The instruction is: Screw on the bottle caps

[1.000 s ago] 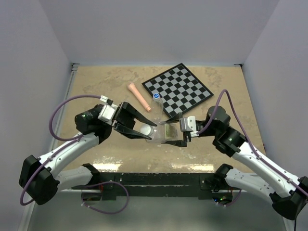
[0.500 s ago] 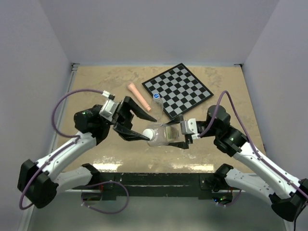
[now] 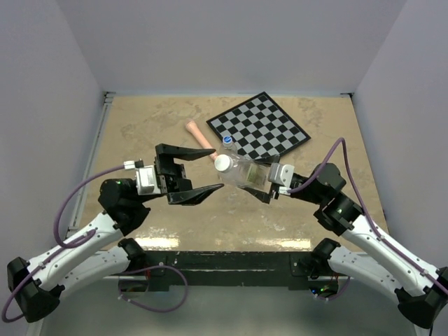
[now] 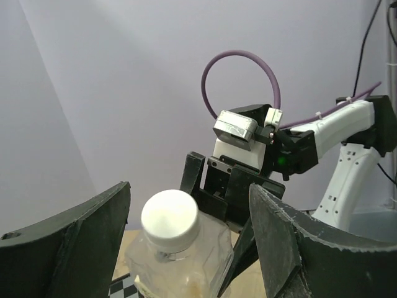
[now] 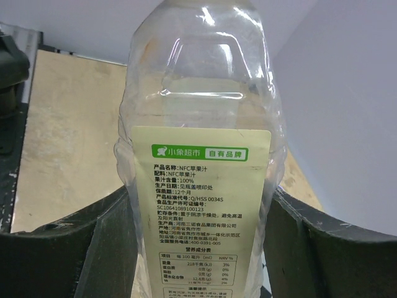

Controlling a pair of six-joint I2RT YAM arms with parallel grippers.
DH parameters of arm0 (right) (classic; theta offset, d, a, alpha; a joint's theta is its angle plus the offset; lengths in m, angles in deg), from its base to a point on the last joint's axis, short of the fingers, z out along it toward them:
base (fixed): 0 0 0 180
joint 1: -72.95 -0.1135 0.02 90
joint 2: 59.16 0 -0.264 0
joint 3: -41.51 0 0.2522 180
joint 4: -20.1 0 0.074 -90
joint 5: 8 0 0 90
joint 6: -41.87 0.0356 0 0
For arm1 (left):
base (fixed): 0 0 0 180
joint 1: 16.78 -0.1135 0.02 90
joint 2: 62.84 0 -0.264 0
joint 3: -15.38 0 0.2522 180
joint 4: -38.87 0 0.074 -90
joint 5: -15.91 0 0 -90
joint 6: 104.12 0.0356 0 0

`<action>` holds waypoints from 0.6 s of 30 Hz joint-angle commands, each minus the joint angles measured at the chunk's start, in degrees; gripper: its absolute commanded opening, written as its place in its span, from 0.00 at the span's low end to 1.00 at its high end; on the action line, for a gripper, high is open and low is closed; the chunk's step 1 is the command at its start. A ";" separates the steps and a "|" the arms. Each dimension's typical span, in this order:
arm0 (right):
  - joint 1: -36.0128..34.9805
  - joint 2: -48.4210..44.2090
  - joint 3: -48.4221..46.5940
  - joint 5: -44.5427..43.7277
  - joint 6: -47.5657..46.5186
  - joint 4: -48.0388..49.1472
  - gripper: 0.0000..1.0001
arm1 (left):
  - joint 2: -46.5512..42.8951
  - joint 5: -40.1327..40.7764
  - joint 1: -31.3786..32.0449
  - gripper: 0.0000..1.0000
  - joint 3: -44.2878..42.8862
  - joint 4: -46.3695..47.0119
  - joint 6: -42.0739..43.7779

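Left fingers (image 3: pixel 197 194) open; right fingers (image 5: pixel 59 251) clamp the large bottle (image 3: pixel 245 173). I count two clear plastic bottles, two round caps: white cap (image 4: pixel 169 216), blue cap (image 3: pixel 228 140).

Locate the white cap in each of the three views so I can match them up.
Top external: the white cap is at centre, on the large bottle held by the right end effector, just below the chessboard.
Left wrist: lower centre, seen between the open jaws of the left end effector.
Right wrist: not in it; the bottle's top runs off the upper edge.
Shared landmark: the large bottle itself.
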 commanded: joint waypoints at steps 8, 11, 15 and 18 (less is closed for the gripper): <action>-1.01 -1.23 1.28 -11.60 1.32 7.71 0.00 | 8.35 25.82 8.52 0.82 3.12 13.73 9.68; -1.18 -1.14 1.72 -12.04 0.61 7.62 0.00 | 10.81 27.40 9.23 0.82 2.42 16.72 9.86; -1.27 -0.79 2.07 -12.39 -0.09 7.35 0.00 | 13.36 27.67 9.58 0.81 1.80 20.07 9.16; -1.27 -0.44 2.16 -12.39 -0.27 7.27 0.00 | 14.86 28.02 9.75 0.81 1.54 22.53 8.81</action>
